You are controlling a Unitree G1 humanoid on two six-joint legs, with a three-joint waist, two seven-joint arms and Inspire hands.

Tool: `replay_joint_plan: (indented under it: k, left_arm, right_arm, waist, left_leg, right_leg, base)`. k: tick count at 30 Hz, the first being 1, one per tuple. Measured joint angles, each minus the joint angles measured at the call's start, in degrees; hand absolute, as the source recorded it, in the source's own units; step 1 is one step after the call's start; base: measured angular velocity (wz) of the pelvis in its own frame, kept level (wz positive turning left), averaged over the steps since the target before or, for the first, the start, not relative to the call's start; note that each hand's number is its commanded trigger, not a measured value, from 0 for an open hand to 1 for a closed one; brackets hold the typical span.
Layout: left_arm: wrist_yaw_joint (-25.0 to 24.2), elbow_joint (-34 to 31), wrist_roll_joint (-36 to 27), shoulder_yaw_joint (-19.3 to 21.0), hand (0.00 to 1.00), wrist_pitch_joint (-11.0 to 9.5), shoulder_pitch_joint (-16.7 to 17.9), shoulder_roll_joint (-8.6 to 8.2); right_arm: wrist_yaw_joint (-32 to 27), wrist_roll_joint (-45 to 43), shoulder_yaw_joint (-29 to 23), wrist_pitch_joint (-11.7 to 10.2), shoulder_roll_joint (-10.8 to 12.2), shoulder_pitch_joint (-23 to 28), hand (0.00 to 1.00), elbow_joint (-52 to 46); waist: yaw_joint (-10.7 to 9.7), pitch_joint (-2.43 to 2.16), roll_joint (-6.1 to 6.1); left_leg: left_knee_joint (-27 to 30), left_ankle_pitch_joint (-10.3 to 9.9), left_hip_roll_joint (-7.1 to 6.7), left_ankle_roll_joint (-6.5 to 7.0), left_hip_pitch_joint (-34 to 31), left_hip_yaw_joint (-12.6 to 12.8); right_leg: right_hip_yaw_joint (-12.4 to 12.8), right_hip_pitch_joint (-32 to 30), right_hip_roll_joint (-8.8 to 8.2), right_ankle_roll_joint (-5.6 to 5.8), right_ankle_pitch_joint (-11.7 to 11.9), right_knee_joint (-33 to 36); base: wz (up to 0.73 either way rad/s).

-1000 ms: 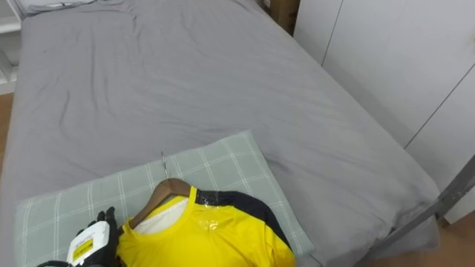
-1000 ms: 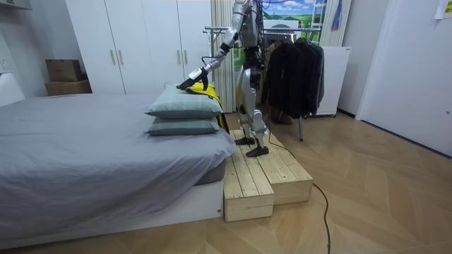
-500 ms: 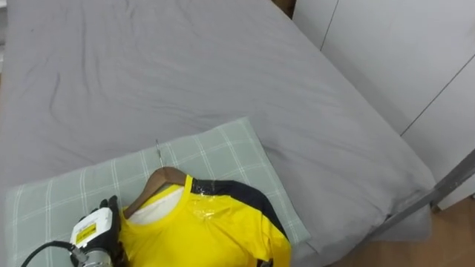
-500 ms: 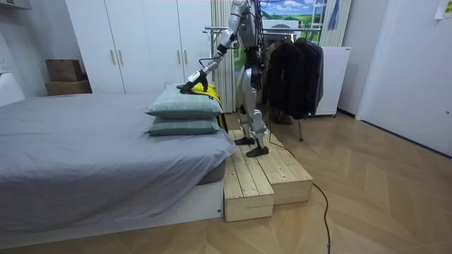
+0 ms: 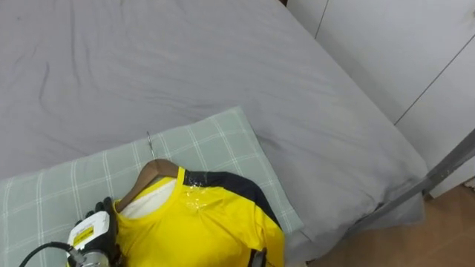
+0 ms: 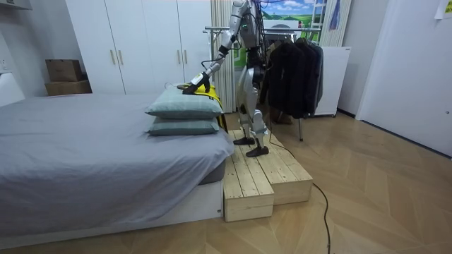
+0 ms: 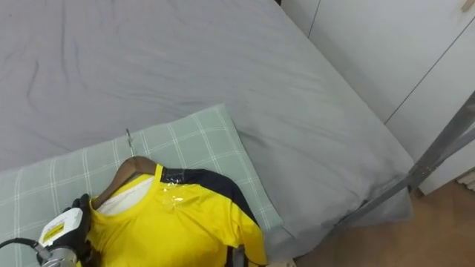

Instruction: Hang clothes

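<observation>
One hand is in play: my left hand (image 5: 90, 236), low at the near edge of the head camera, its back turned up to me. It sits right against the near shoulder of the yellow shirt (image 5: 204, 230), touching the cloth where the wooden hanger (image 5: 146, 178) runs under it. Whether it has a grip there I cannot tell.

The shirt spreads away to the hand's right, already on the hanger, with a dark panel at the shoulder farthest from the hand. Just beyond the hand and a little right, the hanger's bare wooden neck pokes out of the collar, and its thin wire hook (image 5: 151, 142) points farther away still. Shirt, hanger and hand all rest on a pale green checked pillow (image 5: 223, 141).

Past the pillow, the grey bed (image 5: 185, 59) stretches off ahead of the hand. Far to the hand's right runs a slanted metal bar (image 5: 445, 167), and beyond it stand white cupboard doors (image 5: 393, 44).

From the room camera, the robot stands upright on a wooden platform (image 6: 265, 176) beside the bed, arm stretched down to the top of two stacked pillows — behind it, well away from the hand, is a rack of dark clothes (image 6: 293, 70).
</observation>
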Motion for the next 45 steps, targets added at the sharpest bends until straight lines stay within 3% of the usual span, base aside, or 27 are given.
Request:
replay_joint_plan:
  k: [9,10,11,12,13,16,20,42,45]
  left_arm:
    - [0.0,0.0,0.0,0.0,0.02,-0.4,0.0,0.15]
    - [0.0,0.0,0.0,0.0,0.08,-0.4,0.0,0.15]
    - [0.0,0.0,0.0,0.0,0.47,-0.4,0.0,0.15]
    - [0.0,0.0,0.0,0.0,0.54,-0.4,0.0,0.16]
    - [0.1,0.0,0.0,0.0,0.74,-0.4,0.0,0.17]
    - [1.4,0.0,0.0,0.0,1.00,-0.4,-0.3,0.43]
    - [2.4,0.0,0.0,0.0,1.00,-0.4,-1.9,1.54]
    - [3.3,0.0,-0.2,0.1,1.00,-0.2,-1.8,1.70]
    - [3.2,0.0,-0.2,0.1,1.00,-0.2,-1.8,1.67]
  right_arm:
    - [0.0,0.0,0.0,0.0,0.0,0.0,0.00,0.0]
    - [0.0,0.0,0.0,0.0,0.0,0.0,0.00,0.0]
    - [0.0,0.0,0.0,0.0,0.0,0.0,0.00,0.0]
    - [0.0,0.0,0.0,0.0,0.0,0.0,0.00,0.0]
    - [0.0,0.0,0.0,0.0,0.0,0.0,0.00,0.0]
    - [0.0,0.0,0.0,-0.1,0.0,0.0,0.00,0.0]
    - [-0.4,0.0,0.0,-0.2,0.0,0.0,0.00,0.0]
    - [-1.3,-0.4,0.7,-0.5,0.0,0.0,0.00,0.1]
    - [-1.3,-0.8,0.9,-0.7,0.0,0.0,0.00,0.1]
  waist:
    - [0.0,0.00,0.00]
    - [0.0,0.00,0.00]
    - [0.0,0.00,0.01]
    - [0.0,0.00,0.01]
    - [0.0,0.00,0.01]
    - [0.0,-0.01,0.02]
    - [0.0,-0.02,0.06]
    - [0.1,0.03,0.14]
    - [0.3,0.22,0.44]
  left_leg:
    - [0.1,0.0,-0.02,0.00,-0.2,0.0]
    - [0.1,0.0,-0.02,0.00,-0.2,0.0]
    - [0.1,0.0,-0.01,0.00,-0.2,0.0]
    - [0.1,0.0,0.00,0.00,-0.2,0.0]
    - [0.1,0.0,0.01,0.00,-0.2,0.0]
    - [0.1,0.0,0.08,0.00,-0.2,0.0]
    - [0.1,0.0,0.11,0.00,-0.3,-0.1]
    - [-0.1,0.0,0.18,0.00,-0.2,0.0]
    - [-0.3,0.0,0.19,0.00,0.2,0.1]
  right_leg:
    - [-0.1,-0.1,-0.07,-0.01,0.0,0.0]
    - [-0.1,-0.1,-0.07,-0.01,0.0,0.0]
    - [-0.1,-0.1,-0.07,-0.01,0.0,0.0]
    - [-0.2,-0.1,-0.07,-0.01,0.0,0.0]
    - [-0.2,-0.1,-0.07,-0.01,0.0,0.0]
    - [-0.3,-0.1,-0.05,-0.05,0.1,0.0]
    - [-0.5,0.0,-0.08,-0.12,0.2,-0.1]
    - [-0.6,0.1,-0.05,-0.12,0.2,-0.4]
    - [-0.5,0.3,0.02,-0.12,0.2,-0.3]
  base:
    - [0.00]
    - [0.00]
    - [0.00]
    - [0.00]
    - [0.00]
    - [0.00]
    - [0.02]
    - [0.00]
    - [-0.01]
